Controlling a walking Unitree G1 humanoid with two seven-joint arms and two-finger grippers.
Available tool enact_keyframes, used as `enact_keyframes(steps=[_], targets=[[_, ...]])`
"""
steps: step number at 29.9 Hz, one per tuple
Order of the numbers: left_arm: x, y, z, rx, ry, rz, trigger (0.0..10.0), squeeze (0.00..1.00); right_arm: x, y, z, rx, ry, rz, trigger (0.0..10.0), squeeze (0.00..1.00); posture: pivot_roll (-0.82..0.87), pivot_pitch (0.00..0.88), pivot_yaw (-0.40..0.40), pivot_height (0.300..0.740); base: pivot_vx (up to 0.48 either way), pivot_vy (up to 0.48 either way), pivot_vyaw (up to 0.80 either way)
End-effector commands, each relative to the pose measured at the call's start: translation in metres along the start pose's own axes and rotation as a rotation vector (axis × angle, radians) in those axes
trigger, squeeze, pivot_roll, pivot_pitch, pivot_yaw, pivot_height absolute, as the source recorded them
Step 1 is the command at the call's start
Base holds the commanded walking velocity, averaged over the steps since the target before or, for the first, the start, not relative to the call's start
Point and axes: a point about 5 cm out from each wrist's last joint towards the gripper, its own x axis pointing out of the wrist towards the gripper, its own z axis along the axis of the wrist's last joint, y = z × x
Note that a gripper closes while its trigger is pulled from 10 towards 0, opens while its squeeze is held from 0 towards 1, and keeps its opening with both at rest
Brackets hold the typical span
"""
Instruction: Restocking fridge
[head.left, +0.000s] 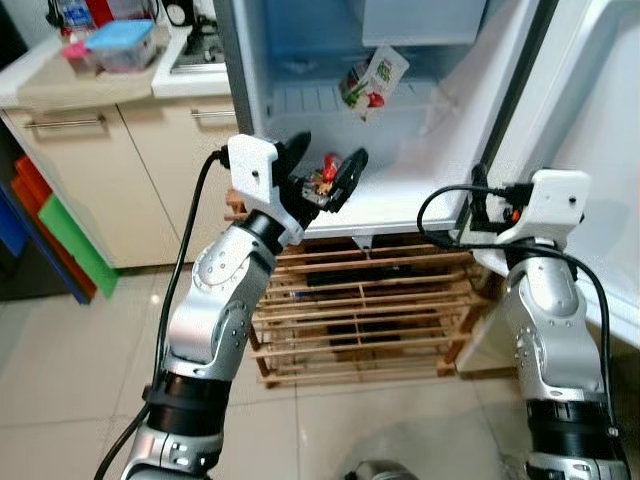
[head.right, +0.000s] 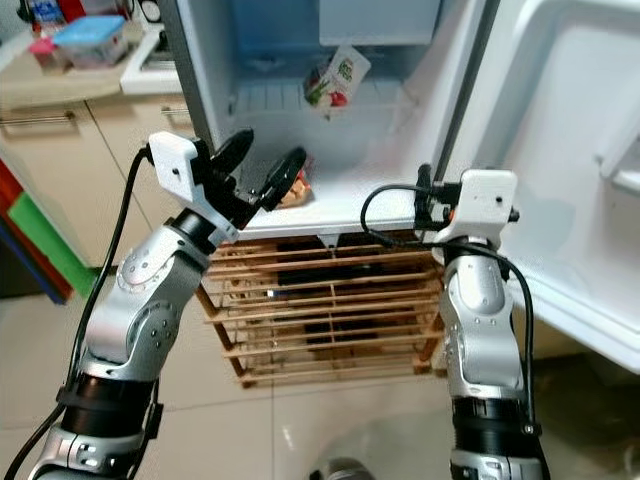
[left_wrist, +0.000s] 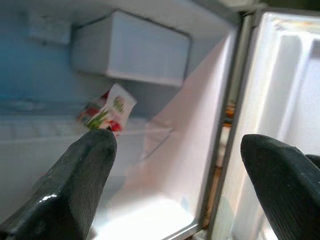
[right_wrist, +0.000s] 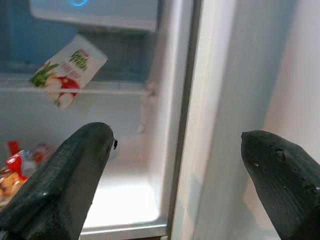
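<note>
Left pincer (head.left: 325, 170) and right pincer (right_wrist: 175, 165) raised, fingers spread

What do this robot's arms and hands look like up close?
Both arms are silver, built of rounded metal segments with black bands near the bottom. Each wrist carries a boxy white housing, and a black cable loops along each arm to it. The left gripper has two long, tapered, glossy black fingers. The right gripper has the same black fingers, with a small orange-red mark by its wrist housing.
</note>
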Motion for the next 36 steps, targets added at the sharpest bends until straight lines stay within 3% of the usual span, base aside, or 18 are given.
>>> enact_keyframes(steps=[1,4,6,9,11,15,17,21,30,36], targets=[[0.003,0.003,0.006,0.004,-0.017,0.005,10.0,0.0,-0.001,-0.002,-0.011,0.013,0.049,-0.018,10.0,0.0,-0.3,0.027,0.044,0.74,0.0,0.0,0.0],[0.004,0.003,0.009,-0.006,-0.031,0.004,10.0,0.0,-0.005,-0.007,-0.026,0.068,0.134,-0.046,10.0,0.0,-0.29,0.029,0.043,0.74,0.0,0.0,0.0],[0.004,0.006,0.01,0.01,-0.032,0.013,10.0,0.0,-0.012,-0.017,-0.048,0.09,0.274,-0.084,10.0,0.0,-0.29,0.03,0.042,0.74,0.0,0.0,0.0],[0.004,0.009,0.01,0.023,-0.023,0.023,10.0,0.0,-0.033,-0.053,-0.081,0.135,0.462,-0.245,10.0,0.0,-0.29,0.035,0.04,0.74,0.0,0.0,0.0],[0.003,0.012,0.008,0.033,-0.014,0.029,10.0,0.0,-0.038,-0.068,-0.08,0.063,0.449,-0.278,10.0,0.0,-0.3,0.041,0.042,0.74,0.0,0.0,0.0],[0.002,0.013,0.007,0.04,-0.017,0.038,10.0,0.0,-0.037,-0.073,-0.069,-0.003,0.389,-0.256,10.0,0.0,-0.3,0.039,0.043,0.74,0.0,0.0,0.0],[0.002,0.004,0.007,0.047,-0.025,-0.001,10.0,0.0,-0.047,-0.076,-0.061,-0.018,0.35,-0.21,10.0,0.0,-0.31,0.041,0.043,0.74,-0.27,0.0,0.0],[0.001,0.0,0.005,0.025,-0.029,-0.018,10.0,0.0,-0.061,-0.076,-0.068,-0.044,0.38,-0.188,10.0,0.0,-0.32,0.047,0.047,0.74,-0.48,0.0,0.0],[0.005,0.0,0.002,0.026,-0.021,-0.025,10.0,0.0,-0.059,-0.057,-0.06,-0.076,0.319,-0.114,10.0,0.0,-0.33,0.044,0.057,0.74,-0.16,0.0,0.0],[0.004,-0.005,0.001,0.035,-0.017,-0.051,10.0,0.0,-0.062,-0.062,-0.063,-0.081,0.334,-0.123,10.0,0.0,-0.33,0.04,0.055,0.74,-0.32,0.0,0.0]])
